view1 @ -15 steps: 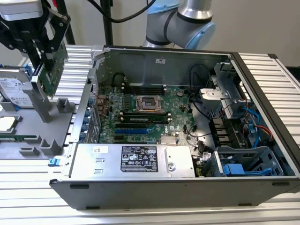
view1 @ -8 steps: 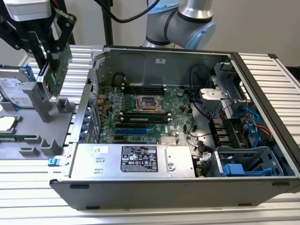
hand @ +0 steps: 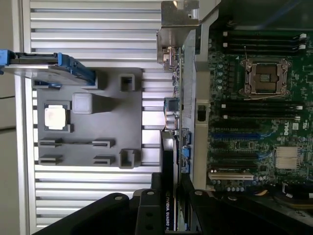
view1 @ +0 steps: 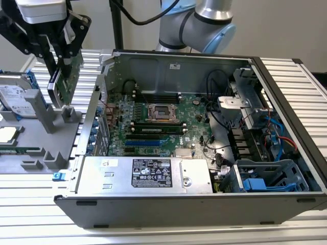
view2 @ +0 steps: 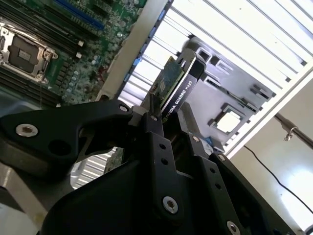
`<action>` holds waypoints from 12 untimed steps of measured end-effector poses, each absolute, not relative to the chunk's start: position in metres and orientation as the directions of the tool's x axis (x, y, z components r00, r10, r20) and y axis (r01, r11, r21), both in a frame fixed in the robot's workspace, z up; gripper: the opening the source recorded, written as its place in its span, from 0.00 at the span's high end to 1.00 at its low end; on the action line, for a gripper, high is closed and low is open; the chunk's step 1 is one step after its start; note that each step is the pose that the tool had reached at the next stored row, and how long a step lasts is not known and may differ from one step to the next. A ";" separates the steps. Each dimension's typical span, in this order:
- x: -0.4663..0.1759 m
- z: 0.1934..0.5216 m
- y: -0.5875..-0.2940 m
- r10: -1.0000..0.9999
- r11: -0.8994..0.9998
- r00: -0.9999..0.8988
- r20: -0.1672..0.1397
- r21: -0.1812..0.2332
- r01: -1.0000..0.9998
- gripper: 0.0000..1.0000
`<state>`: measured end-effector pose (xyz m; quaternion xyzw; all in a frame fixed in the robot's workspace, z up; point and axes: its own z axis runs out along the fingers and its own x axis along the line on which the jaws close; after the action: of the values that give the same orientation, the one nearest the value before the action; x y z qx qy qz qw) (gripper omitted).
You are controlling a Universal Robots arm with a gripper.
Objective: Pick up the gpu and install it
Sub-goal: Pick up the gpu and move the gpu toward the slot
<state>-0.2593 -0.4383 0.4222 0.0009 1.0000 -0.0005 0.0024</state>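
My gripper is shut on the gpu, a thin card with a green board face and a black edge. It holds the card upright at the exterior view's left, just above the upright posts of the grey holder tray, outside the open computer case. In the second wrist view the gpu sticks out from between the black fingers. The first wrist view shows the gpu edge-on with its silver end bracket at the far end, beside the case wall and the motherboard.
A silver hard drive stands in the tray's rear, and a processor chip and a memory stick lie on it. Inside the case are the motherboard, a power supply in front, and cables and drive cages toward the exterior view's right.
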 end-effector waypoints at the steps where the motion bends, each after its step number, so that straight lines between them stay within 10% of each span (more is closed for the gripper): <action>1: -0.258 0.422 -0.438 0.002 1.000 -1.000 -0.005 -0.001 0.002 1.00; 12: -0.243 0.422 -0.438 0.002 1.000 -1.000 -0.005 -0.001 0.002 1.00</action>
<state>-0.2426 -0.4383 0.4221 0.0009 1.0000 -0.0004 0.0025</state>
